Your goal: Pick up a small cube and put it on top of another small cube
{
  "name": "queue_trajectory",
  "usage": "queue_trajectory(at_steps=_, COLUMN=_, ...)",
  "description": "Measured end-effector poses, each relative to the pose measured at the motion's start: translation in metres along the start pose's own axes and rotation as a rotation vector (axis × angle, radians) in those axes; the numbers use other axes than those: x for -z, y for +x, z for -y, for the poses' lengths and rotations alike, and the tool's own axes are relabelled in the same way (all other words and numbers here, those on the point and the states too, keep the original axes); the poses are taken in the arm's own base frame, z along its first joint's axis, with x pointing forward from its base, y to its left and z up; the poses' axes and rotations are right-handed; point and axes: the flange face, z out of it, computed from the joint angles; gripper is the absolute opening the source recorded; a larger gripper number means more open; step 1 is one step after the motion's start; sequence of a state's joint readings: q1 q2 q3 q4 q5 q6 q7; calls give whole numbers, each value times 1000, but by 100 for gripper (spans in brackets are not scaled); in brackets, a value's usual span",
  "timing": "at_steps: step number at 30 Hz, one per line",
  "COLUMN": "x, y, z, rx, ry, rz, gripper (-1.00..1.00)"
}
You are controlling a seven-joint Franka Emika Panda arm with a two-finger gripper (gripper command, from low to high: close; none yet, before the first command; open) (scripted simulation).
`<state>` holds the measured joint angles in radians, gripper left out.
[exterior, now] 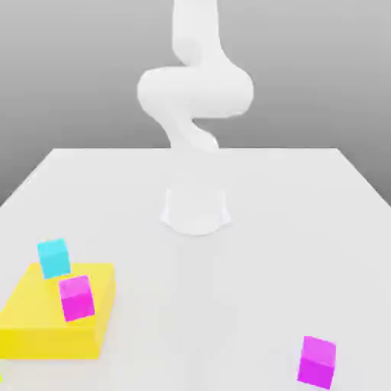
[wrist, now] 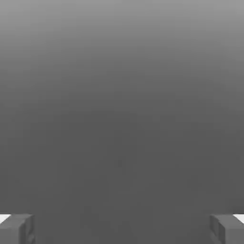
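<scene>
The gripper [wrist: 122,228] stands wide apart and empty, so the pick is not begun: 1 magenta cube [exterior: 317,362] lies alone at lower right of the surface [exterior: 290,229], another magenta cube [exterior: 76,297] and a cyan cube [exterior: 53,257] on the yellow block [exterior: 46,328] lower left, calling for a descent onto 1.

A white table [exterior: 305,198] stands before a plain grey backdrop, evenly lit.
</scene>
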<state>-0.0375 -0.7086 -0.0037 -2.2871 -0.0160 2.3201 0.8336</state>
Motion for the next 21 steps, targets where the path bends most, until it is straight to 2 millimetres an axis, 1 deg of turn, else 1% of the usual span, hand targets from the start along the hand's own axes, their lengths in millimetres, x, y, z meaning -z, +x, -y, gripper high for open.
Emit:
queue_trajectory(at_steps=3, x=-51, y=20, z=-11, rx=-68, ry=-84, rz=17, gripper=0)
queue_trajectory(at_steps=5, x=-83, y=32, z=-23, rx=-113, ry=-136, rz=28, gripper=0)
queue_trajectory(at_steps=8, x=-131, y=49, z=-45, rx=-183, ry=-212, rz=47, gripper=0)
queue_trajectory(at_steps=11, x=-178, y=64, z=-74, rx=-254, ry=-285, rz=66, gripper=0)
queue_trajectory(at_steps=16, x=-252, y=82, z=-135, rx=-378, ry=-401, rz=103, gripper=0)
queue_trajectory(at_steps=19, x=-292, y=91, z=-184, rx=-467, ry=-472, rz=121, gripper=0)
queue_trajectory(at_steps=21, x=-318, y=92, z=-215, rx=-521, ry=-515, rz=137, gripper=0)
